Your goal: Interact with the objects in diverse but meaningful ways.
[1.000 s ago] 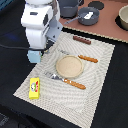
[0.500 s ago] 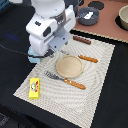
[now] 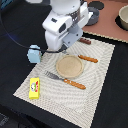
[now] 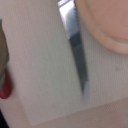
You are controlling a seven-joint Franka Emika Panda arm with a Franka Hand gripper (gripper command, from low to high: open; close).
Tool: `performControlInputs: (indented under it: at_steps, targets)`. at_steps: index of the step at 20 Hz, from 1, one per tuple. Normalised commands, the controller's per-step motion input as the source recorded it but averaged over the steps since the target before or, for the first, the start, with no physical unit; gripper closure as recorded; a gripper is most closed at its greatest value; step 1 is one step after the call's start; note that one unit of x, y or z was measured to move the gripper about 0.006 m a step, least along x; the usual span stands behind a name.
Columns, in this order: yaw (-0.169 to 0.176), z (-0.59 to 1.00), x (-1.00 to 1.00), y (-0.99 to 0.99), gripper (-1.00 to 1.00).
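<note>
The big white robot arm (image 3: pixel 62 25) hung over the woven mat (image 3: pixel 95 75), its claw spread. It seemed between picks. The yellow box (image 3: pixel 34 88) lay near the mat's corner, an unlikely next reach.

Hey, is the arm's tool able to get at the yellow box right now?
Probably yes. The yellow box lies alone on the placemat's near corner with nothing on or beside it; the fork lies apart.
</note>
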Motion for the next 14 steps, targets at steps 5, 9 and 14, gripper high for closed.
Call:
performControlInputs:
  at_steps: [5, 9, 14]
  targets:
    - [0.035, 0.04, 0.44, 0.86, -1.0]
    - [0.092, -0.07, 0.11, 0.65, -1.0]
    - [0.11, -0.24, 0.12, 0.31, -1.0]
